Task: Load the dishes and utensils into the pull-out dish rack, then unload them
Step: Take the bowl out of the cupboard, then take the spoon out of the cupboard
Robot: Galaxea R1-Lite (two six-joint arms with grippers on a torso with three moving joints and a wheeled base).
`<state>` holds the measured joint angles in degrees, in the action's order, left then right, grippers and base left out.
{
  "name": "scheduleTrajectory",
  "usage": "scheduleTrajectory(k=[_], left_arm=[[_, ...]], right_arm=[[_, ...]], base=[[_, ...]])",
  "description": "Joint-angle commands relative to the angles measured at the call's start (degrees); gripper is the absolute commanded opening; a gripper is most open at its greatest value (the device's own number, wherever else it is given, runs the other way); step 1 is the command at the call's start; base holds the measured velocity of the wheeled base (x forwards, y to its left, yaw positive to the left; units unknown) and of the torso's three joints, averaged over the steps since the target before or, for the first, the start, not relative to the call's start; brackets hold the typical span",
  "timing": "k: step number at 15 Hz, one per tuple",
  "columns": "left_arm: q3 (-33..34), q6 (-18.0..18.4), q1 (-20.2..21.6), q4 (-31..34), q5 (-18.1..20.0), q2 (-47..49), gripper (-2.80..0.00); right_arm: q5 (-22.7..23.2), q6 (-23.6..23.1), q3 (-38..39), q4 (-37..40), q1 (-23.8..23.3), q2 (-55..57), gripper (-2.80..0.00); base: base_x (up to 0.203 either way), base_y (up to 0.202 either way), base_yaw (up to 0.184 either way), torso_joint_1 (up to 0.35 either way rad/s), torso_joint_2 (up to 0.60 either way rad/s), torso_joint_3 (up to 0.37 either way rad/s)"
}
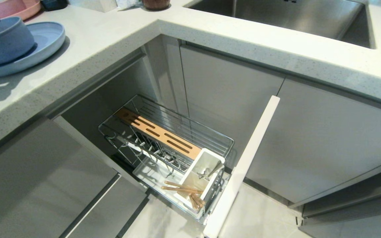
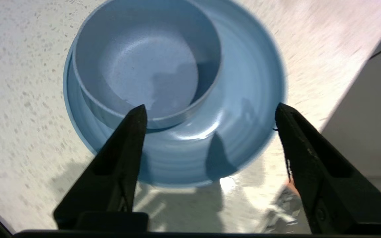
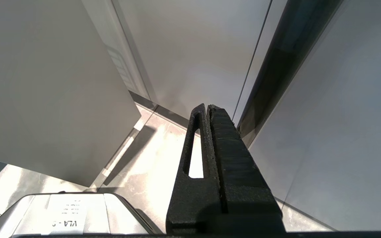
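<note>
Left tool [image 2: 210, 110], fingers apart and empty, hovers above the blue bowl [image 2: 147, 62] resting off-centre on the blue plate [image 2: 243, 99]; a careless sweep could knock it off the counter [image 2: 21, 99]. Right tool [image 3: 209, 107] pressed together.

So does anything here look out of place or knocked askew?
Nothing spilled or damaged. The blue bowl sits off-centre on the blue plate, and the chopsticks lie slanted across the white caddy rather than standing upright.

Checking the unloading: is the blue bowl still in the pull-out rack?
No, the blue bowl sits on the blue plate on the counter, not in the rack.
</note>
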<state>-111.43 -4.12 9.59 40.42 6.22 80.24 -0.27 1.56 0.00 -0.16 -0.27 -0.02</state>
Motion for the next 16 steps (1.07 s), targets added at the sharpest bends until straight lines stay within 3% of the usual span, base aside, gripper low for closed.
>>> scheduleTrajectory(k=[1, 2, 3, 6, 8, 11, 16], left_arm=[[0.7, -8.3, -0.3, -1.8, 0.2, -4.9, 0.0], [1.6, -11.9, -0.8, -3.1, 0.2, -7.0, -2.34], [2.1, -15.7, -1.2, -4.0, 0.2, -8.7, -2.8], [6.2, -28.2, -3.4, -7.9, 0.1, -13.9, -2.8], [7.7, -32.9, -6.9, -10.8, 0.2, -15.2, -2.8], [11.5, -33.1, -19.0, -11.6, 0.3, -16.6, -2.8], [23.0, -24.7, -39.2, -11.5, -0.6, -13.5, -2.8]], right_arm=[[0.0, 0.0, 0.1, 0.0, 0.0, -0.2, -2.8], [0.0, 0.0, 0.1, 0.0, 0.0, -0.2, -2.8], [0.0, 0.0, 0.1, 0.0, 0.0, -0.2, -2.8], [0.0, 0.0, 0.1, 0.0, 0.0, -0.2, -2.8], [0.0, 0.0, 0.1, 0.0, 0.0, -0.2, -2.8], [0.0, 0.0, 0.1, 0.0, 0.0, -0.2, -2.8], [0.0, 0.0, 0.1, 0.0, 0.0, -0.2, -2.8]], base=[[0.0, 0.0, 0.0, 0.0, 0.0, 0.0], [0.0, 0.0, 0.0, 0.0, 0.0, 0.0], [0.0, 0.0, 0.0, 0.0, 0.0, 0.0], [0.0, 0.0, 0.0, 0.0, 0.0, 0.0], [0.0, 0.0, 0.0, 0.0, 0.0, 0.0], [0.0, 0.0, 0.0, 0.0, 0.0, 0.0], [0.0, 0.0, 0.0, 0.0, 0.0, 0.0]])
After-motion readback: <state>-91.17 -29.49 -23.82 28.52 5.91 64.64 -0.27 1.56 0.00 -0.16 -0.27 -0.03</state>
